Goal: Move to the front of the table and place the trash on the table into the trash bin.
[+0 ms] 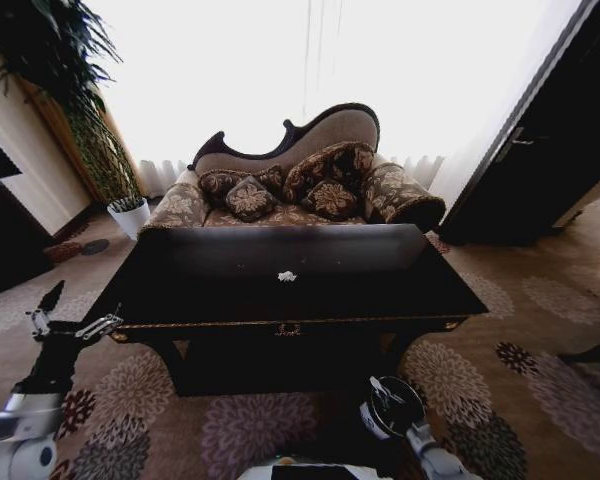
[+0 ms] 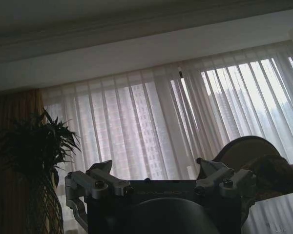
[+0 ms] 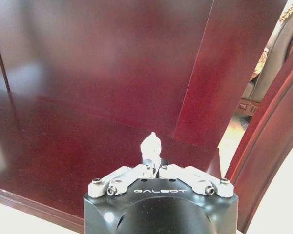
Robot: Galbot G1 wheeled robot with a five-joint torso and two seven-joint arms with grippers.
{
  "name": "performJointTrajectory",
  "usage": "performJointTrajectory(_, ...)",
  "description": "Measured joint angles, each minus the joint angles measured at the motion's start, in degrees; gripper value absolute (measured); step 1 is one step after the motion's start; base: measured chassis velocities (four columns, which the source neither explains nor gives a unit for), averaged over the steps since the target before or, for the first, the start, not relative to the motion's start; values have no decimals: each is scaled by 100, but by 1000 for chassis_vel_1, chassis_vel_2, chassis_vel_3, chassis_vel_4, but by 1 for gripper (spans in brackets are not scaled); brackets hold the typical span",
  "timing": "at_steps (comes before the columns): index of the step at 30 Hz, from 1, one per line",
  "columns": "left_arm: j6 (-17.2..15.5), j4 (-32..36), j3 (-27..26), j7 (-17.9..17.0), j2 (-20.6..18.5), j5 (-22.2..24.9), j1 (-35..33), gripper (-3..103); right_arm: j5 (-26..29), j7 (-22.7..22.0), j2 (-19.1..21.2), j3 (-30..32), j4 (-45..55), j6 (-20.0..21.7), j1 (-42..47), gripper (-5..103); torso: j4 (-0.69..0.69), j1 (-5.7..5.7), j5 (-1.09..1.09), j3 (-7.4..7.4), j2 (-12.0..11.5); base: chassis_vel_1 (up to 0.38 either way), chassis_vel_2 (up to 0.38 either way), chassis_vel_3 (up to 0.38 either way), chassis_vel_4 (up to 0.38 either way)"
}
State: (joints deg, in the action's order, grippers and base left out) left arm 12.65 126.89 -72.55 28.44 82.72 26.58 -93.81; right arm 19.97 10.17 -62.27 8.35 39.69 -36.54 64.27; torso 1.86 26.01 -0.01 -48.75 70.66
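The right gripper (image 3: 157,168) hangs low beneath the front edge of the table (image 1: 230,300), fingers pressed together on a white paper wad (image 3: 151,144). A second paper wad (image 1: 287,276) lies at the tabletop's centre, toward 11 o'clock from the right gripper. The left gripper (image 1: 75,318), fingers spread and empty, is raised at the table's left corner.

Black "GALBOT"-marked end effector (image 3: 154,161), seemingly silver-linked
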Motion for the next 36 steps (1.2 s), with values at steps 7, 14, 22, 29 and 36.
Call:
performJointTrajectory(7, 13, 31, -8, 0, 72, -50, -52, 100, -436, -377, -132, -11, -688, 88, -507, 1, 0, 0, 0, 0, 0, 0, 0, 0, 0)
performJointTrajectory(14, 22, 46, -10, 1, 100, -77, -62, 100, -537, -888, -127, -11, -960, 338, -659, 1, 0, 0, 0, 0, 0, 0, 0, 0, 0)
performJointTrajectory(22, 40, 73, 7, 4, 125, -98, -74, 100, -763, -1180, -26, 16, -1306, 584, -662, 1, 1, 0, 0, 0, 0, 0, 0, 0, 0)
performJointTrajectory(29, 44, 131, 30, 6, 154, -118, -91, 100, -764, -1258, -49, 25, -1349, 698, -600, 1, 1, 0, 0, 0, 0, 0, 0, 0, 0)
performJointTrajectory(36, 52, 164, 7, 9, 164, -119, -128, 100, -756, -1337, -55, -23, -1283, 772, -577, 5, 0, 0, 0, 0, 0, 0, 0, 0, 0)
